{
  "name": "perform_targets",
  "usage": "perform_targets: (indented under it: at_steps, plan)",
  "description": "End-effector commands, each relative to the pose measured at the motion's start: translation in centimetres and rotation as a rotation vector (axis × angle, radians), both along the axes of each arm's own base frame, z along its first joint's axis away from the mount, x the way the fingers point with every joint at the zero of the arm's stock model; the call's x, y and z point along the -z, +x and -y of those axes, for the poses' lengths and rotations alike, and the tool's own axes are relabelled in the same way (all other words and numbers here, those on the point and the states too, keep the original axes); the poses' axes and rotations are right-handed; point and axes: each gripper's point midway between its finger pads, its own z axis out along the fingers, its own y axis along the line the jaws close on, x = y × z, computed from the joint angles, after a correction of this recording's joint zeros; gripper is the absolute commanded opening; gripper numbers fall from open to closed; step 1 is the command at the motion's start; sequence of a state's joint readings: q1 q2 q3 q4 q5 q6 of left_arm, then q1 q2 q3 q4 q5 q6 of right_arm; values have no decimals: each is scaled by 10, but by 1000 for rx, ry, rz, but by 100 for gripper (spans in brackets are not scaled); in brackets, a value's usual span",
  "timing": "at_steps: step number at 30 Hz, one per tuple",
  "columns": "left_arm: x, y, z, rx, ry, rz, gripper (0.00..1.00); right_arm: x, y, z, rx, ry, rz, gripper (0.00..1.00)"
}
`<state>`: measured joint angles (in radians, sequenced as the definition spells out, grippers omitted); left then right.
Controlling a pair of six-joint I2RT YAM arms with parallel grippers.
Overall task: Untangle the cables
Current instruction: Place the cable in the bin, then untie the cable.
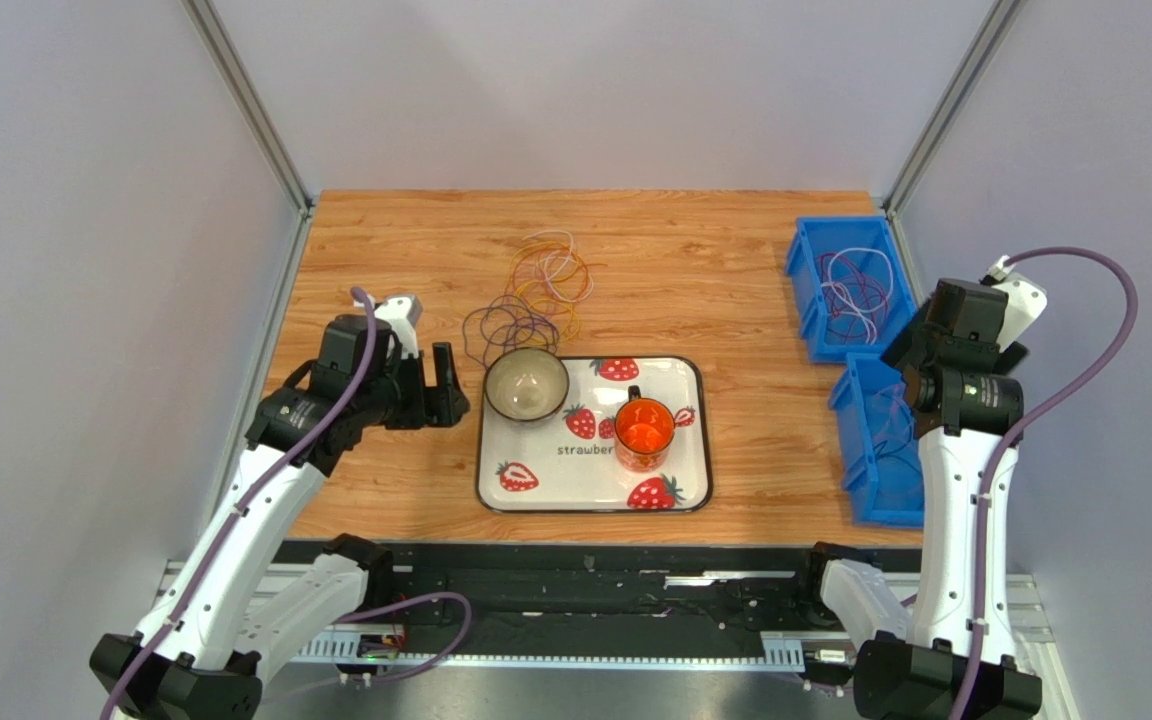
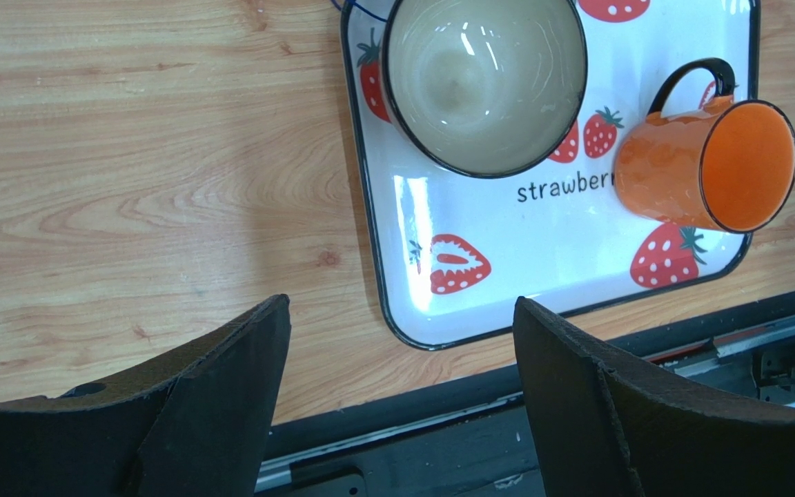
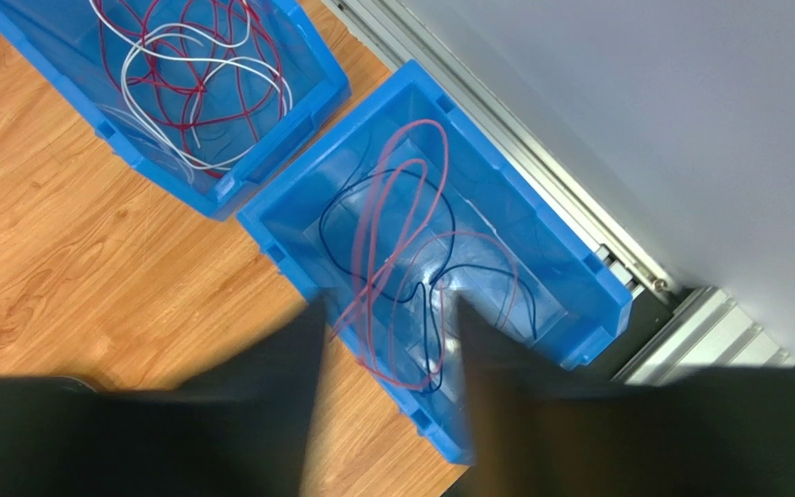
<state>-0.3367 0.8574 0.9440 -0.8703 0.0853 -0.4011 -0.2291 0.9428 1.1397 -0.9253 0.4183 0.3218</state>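
Observation:
A tangle of purple, orange and yellow cables [image 1: 537, 293] lies on the wooden table behind the tray. My left gripper [image 2: 402, 311] stands open and empty, well above the table just left of the bowl. My right gripper [image 3: 391, 321] hovers above the nearer blue bin [image 3: 578, 280], its blurred fingers apart. A reddish-pink cable loop [image 3: 371, 249], also blurred, hangs between the fingertips and the bin, over a dark blue cable [image 3: 443, 223] in the bin; neither finger is clamped on it. The farther blue bin [image 3: 60, 72] holds white and red cables [image 3: 194, 62].
A white strawberry tray [image 1: 687, 480] sits at the table's near middle with a bowl [image 1: 525, 384] and an orange cup [image 1: 644, 431] on it. The two blue bins [image 1: 845, 285] stand along the right edge. A black rail runs along the near edge.

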Motion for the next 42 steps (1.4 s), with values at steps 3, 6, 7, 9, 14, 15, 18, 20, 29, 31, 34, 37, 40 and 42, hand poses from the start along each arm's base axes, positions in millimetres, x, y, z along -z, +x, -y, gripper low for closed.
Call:
perform_targets:
  at_steps: [3, 6, 7, 9, 14, 15, 18, 20, 29, 31, 34, 37, 40, 42]
  plan:
    - [0, 6, 4, 19, -4, 13, 86, -25, 0, 3, 24, -6, 67, 100]
    - [1, 7, 2, 10, 0, 14, 86, -29, -1, 3, 21, -9, 74, 100]
    - [1, 7, 2, 8, 2, 15, 86, -31, 0, 1, 13, -7, 82, 100]
    - [0, 7, 1, 4, 1, 16, 86, -33, 2, -3, -6, 10, 96, 100]
    - [3, 8, -1, -13, 10, 7, 85, -44, 22, -43, -198, 140, 191, 99]
    - [4, 9, -1, -15, 14, 3, 85, -49, 27, -51, -233, 160, 222, 99]
    - [4, 12, -3, -31, 21, -1, 85, -55, 36, -82, -355, 228, 275, 99]
    - [4, 15, -3, -43, 24, -4, 84, -55, 41, -103, -444, 262, 284, 99]
    - [5, 49, 5, -95, 19, -16, 82, -46, 65, -190, -725, 246, 233, 99]
    - [-1, 60, 7, -106, 17, 0, 82, -38, 71, -204, -757, 248, 214, 99]
    - [-7, 79, 13, -108, 14, 2, 82, -20, 73, -228, -813, 269, 187, 99]
    - [-13, 100, 21, -111, 9, 6, 82, -5, 73, -251, -869, 277, 180, 99]
    - [-19, 124, 30, -117, 3, 7, 81, 22, 71, -268, -895, 282, 147, 99]
    - [-20, 142, 36, -118, 2, 5, 81, 40, 66, -279, -912, 297, 114, 99]
